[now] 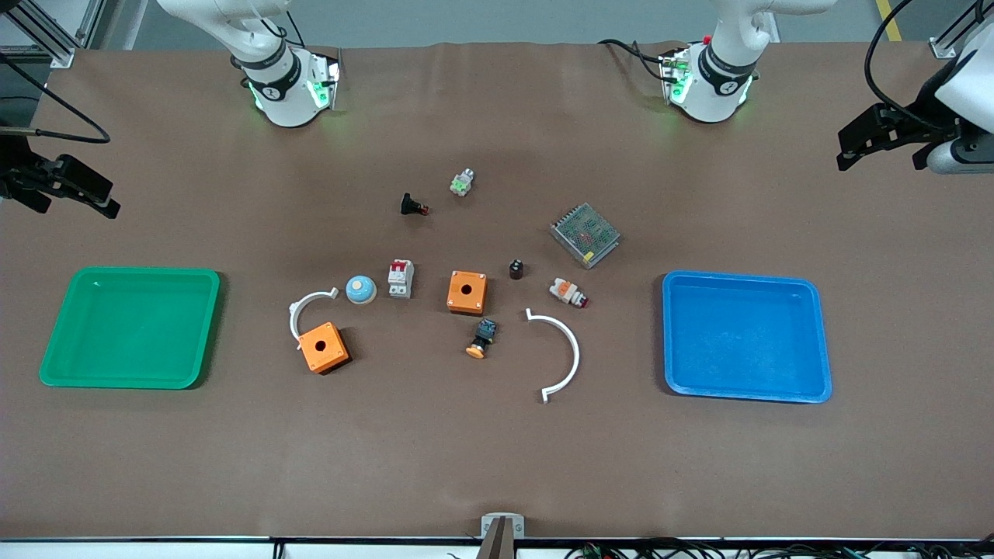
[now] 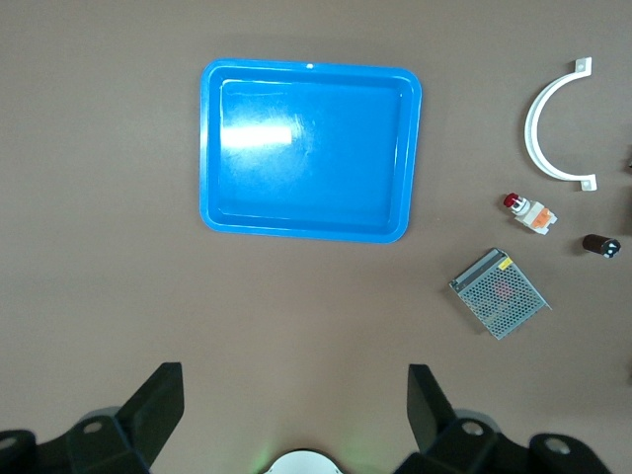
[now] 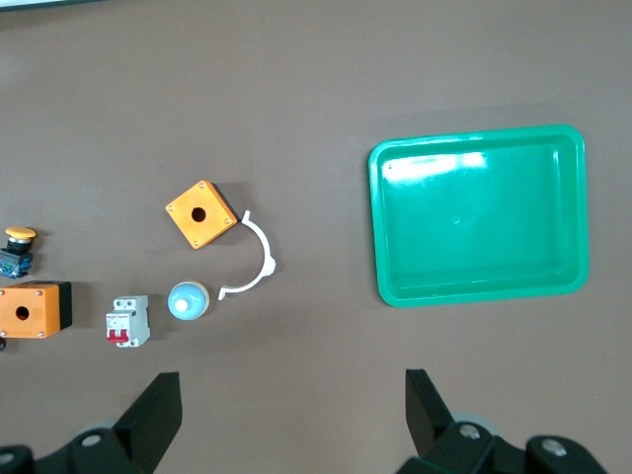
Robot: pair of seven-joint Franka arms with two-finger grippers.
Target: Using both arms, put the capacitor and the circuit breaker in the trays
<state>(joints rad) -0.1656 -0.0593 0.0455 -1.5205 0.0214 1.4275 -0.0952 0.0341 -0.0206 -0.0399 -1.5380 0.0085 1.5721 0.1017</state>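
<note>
The capacitor (image 1: 516, 269), a tiny black stubby cylinder, stands mid-table between an orange box and a metal mesh unit; it also shows in the left wrist view (image 2: 599, 245). The circuit breaker (image 1: 401, 278), a white-grey block with red levers, lies beside a blue-white dome; it also shows in the right wrist view (image 3: 128, 322). My left gripper (image 1: 850, 151) is open and empty, high over the left arm's end of the table by the blue tray (image 1: 668, 334). My right gripper (image 1: 105, 203) is open and empty, high over the right arm's end by the green tray (image 1: 210, 326).
Two orange boxes (image 1: 467, 292) (image 1: 324, 347), two white arc pieces (image 1: 563, 357) (image 1: 307, 307), a blue-white dome (image 1: 360, 289), a mesh power unit (image 1: 585, 234), a black red-tipped button (image 1: 411, 205), an orange-capped black part (image 1: 481, 338) and a white-and-orange part (image 1: 567, 292) lie mid-table.
</note>
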